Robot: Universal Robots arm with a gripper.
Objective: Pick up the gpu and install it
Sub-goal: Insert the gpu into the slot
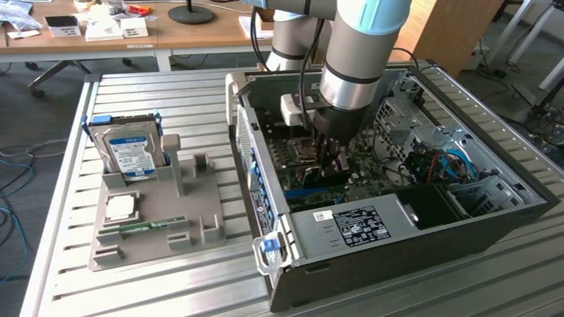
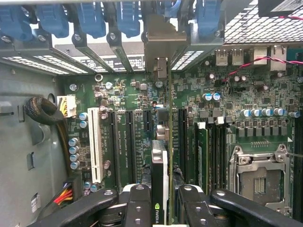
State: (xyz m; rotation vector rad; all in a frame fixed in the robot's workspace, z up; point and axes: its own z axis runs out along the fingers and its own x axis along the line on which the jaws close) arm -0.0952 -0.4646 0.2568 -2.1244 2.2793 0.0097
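As it hangs inside case [image 1: 493,218], claw [image 2: 163,204] clamps gpu [image 2: 160,163] edge-on.

Looks like a robotics lab in an office space. Slatted metal workbench [image 1: 158,290] with an open PC tower [image 1: 397,261], wooden desks [image 1: 203,36] behind. Loose cables [image 1: 13,162] on the floor [image 1: 35,125].

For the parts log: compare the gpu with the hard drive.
The gpu is a thin dark card; the hard drive is a boxy silver unit with a blue-white label. The gpu is clamped in the gripper above the motherboard; the hard drive stands in the gray holder outside the case. Both stand on edge.
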